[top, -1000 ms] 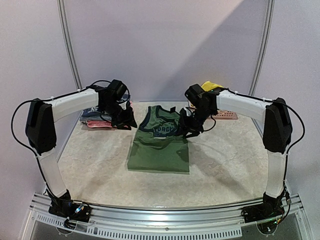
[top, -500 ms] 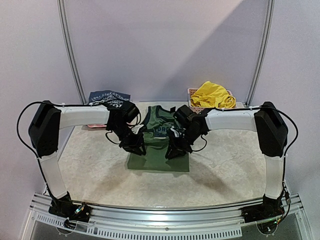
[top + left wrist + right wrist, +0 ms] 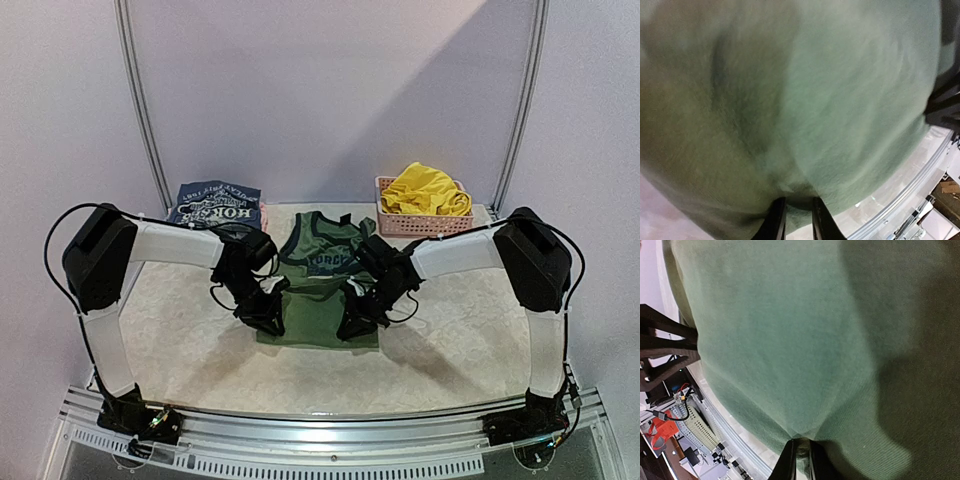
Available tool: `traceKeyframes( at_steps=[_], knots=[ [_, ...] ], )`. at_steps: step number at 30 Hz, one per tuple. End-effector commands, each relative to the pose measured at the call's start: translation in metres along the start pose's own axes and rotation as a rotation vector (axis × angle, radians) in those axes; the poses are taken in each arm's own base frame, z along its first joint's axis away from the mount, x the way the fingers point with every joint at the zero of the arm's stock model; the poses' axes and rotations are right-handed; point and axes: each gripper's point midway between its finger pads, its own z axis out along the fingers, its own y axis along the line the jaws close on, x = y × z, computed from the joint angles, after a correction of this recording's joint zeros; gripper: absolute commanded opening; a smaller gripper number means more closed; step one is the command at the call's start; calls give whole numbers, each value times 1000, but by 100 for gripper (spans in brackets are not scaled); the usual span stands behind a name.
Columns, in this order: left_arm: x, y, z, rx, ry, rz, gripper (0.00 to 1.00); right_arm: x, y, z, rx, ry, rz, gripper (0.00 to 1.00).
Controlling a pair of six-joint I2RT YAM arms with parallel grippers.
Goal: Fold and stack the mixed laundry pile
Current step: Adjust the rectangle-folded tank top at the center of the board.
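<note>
Both arms have just swung back toward us, from the shoulder end of the shirt (image 3: 320,265) down to its near hem. The left claw (image 3: 265,318) and right claw (image 3: 352,325) now sit on the near part of the shirt, in from its corners. Each is closed narrow, with green cloth bunched between its fingers. My guess is they mean to lift the hem and fold it away over the chest. The shirt lies flat mid-table (image 3: 450,340), with bare top on either side, though its collar is close to the back edge. Further off, the shorts (image 3: 425,190) are heaped in the basket (image 3: 420,224) at right, and a folded navy top (image 3: 213,205) lies far left.
</note>
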Motion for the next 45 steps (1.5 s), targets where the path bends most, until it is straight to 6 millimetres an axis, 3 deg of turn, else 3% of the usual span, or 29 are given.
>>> traceKeyframes(
  at_steps=[1,8,15,24,28,31,36,45],
  knots=[
    [23,2,14,-19,31,19,17,20,-31,10,72,39,50,11],
    [49,10,19,-65,33,5,15,36,-35,-5,83,27,61,11],
    [71,5,5,-108,4,9,15,55,-29,-15,95,48,27,12],
    [46,-22,-60,-141,-148,87,20,34,19,-53,90,4,-96,18],
    [27,-41,-71,-115,-182,147,22,23,31,-69,114,-36,-119,21],
    [14,-49,-66,-97,-172,180,22,17,27,-80,160,-88,-107,21],
    [-3,-62,-50,-56,-152,220,22,18,4,-102,232,-185,-22,22],
    [-29,-67,-17,-39,-100,256,21,36,-12,-103,234,-200,62,22]
  ],
)
